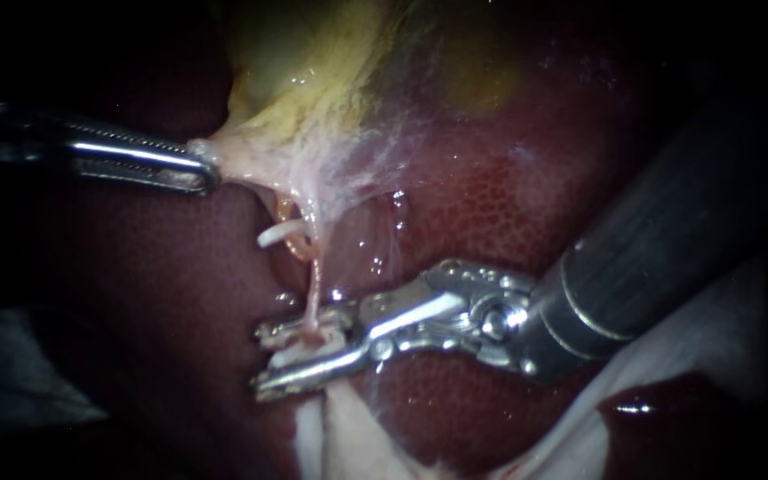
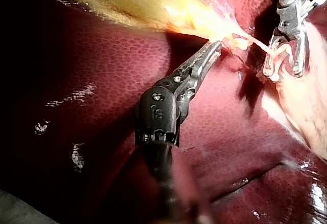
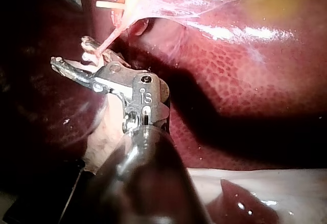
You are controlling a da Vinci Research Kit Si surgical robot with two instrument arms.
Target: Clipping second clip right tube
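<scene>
Two jaws of right instrument [image 1: 262, 360] astride half-hidden tube [image 1: 316, 286]

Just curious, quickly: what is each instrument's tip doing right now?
Left instrument: jaws shut on gallbladder tissue.
Right instrument: jaws open, tube between them.

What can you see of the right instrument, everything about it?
The right instrument has a dark shaft coming in from the right, a silvery metal wrist and two long slim jaws. The jaws stand open, straddling the thin pink tube, which runs down into their gap. A white piece sits between them, perhaps a clip. The instrument lies over the dark red liver.
</scene>
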